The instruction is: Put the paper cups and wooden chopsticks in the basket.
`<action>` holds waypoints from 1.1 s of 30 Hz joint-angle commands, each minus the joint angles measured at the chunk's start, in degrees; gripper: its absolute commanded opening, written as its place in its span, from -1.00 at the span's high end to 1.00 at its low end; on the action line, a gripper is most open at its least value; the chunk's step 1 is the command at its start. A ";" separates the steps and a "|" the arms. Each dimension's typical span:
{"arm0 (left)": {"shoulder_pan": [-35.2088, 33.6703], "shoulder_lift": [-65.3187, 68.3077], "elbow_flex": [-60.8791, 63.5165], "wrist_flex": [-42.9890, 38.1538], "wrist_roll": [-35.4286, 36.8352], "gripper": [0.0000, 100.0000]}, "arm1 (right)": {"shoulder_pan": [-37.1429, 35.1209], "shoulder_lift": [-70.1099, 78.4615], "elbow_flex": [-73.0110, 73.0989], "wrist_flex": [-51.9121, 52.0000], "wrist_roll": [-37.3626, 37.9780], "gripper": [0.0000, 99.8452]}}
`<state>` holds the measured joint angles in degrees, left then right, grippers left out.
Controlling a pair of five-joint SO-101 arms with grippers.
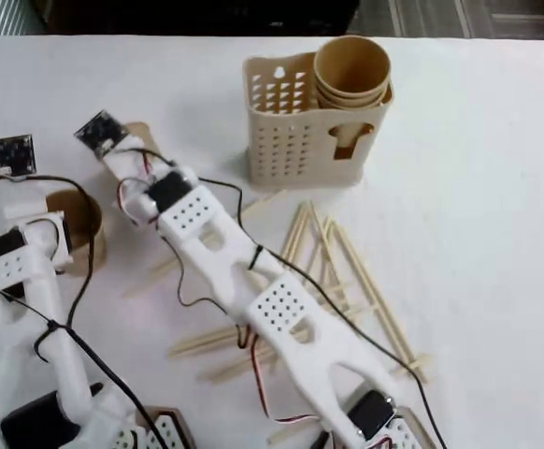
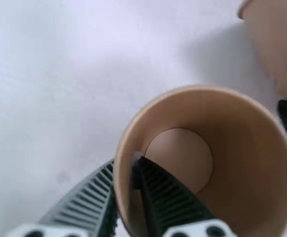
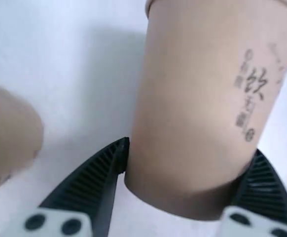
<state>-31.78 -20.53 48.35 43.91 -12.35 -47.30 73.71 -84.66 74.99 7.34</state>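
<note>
Left of the basket point(image 1: 286, 140), which holds stacked cups point(image 1: 351, 67), the left end effector point(image 2: 125, 167) pinches a paper cup point(image 2: 222, 148) by its rim, one finger inside. The right end effector point(image 3: 190, 148) clamps a second paper cup point(image 3: 202, 89) nearer the basket. Wooden chopsticks point(image 1: 347, 267) lie scattered on the worktop point(image 1: 478, 187) before the basket, some under the right arm point(image 1: 253, 281).

From the fixed high camera I am looking steeply down over the white table point(image 1: 478, 140), well back. The left wrist camera is peering from very close into the open mouth of a tan paper cup point(image 2: 183, 153); the right wrist camera is facing a second tan paper cup point(image 3: 193, 108) side-on, equally close. The high camera is taking in both.
</note>
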 commanded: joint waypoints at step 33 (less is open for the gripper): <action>1.80 0.75 0.88 -2.11 0.44 0.95 | 7.08 -55.60 43.69 23.87 0.70 0.40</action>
<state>-31.78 -20.53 48.97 42.42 -12.35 -40.97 28.88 -50.11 98.99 7.34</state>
